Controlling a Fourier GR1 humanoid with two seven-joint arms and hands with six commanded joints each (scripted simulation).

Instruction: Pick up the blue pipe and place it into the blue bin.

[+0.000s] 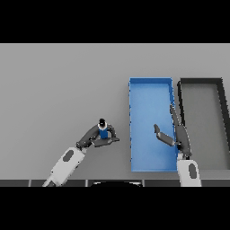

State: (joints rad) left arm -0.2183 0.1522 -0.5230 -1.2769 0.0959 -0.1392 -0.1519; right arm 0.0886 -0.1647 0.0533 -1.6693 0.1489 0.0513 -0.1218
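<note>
Left hand [96,138] has its fingers curled round the blue pipe [103,131], upright on the grey table [58,90], left of the blue bin [151,85]. Right hand [173,134] hovers flat-fingered over the bin's right wall, beside a dark bin [201,81]. Best lift straight, then swing right and clear the rim.

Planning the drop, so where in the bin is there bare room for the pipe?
The far half of the blue bin is bare. Its near right part is crowded: the right hand hangs open over it. The bin's near left strip is also free. The left hand holds the pipe left of the bin.
</note>
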